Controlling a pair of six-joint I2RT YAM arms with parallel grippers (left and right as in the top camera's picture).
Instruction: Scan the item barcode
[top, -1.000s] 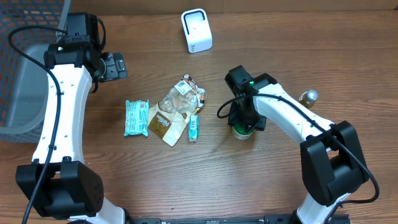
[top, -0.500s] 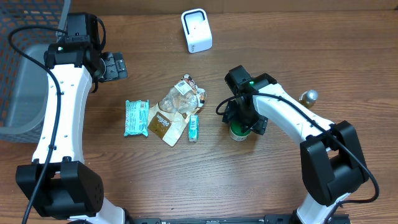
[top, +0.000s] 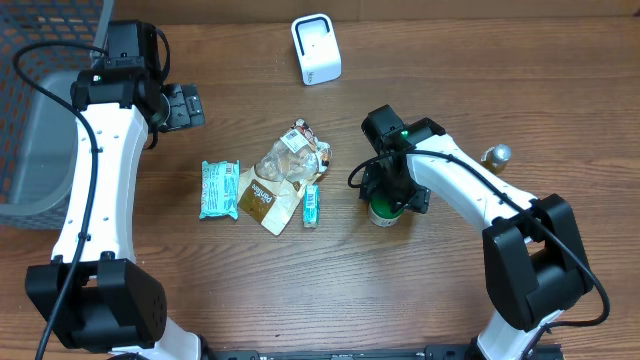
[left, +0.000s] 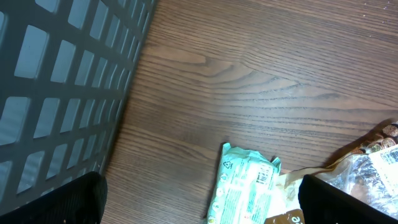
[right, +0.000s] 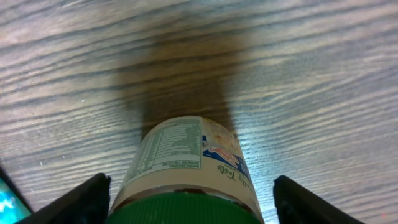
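One jar (top: 385, 212), one scanner (top: 316, 48), three packets (top: 218, 189)

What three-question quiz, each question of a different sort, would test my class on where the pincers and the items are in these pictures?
1. True or false: the left pincer is open and holds nothing.
2. Which thing do the right pincer's fingers flank? A the white scanner; B the green-lidded jar; C the teal packet.
3. Fill the gap: the mesh basket stands beside the ____ arm.
Key: 1 true; 2 B; 3 left.
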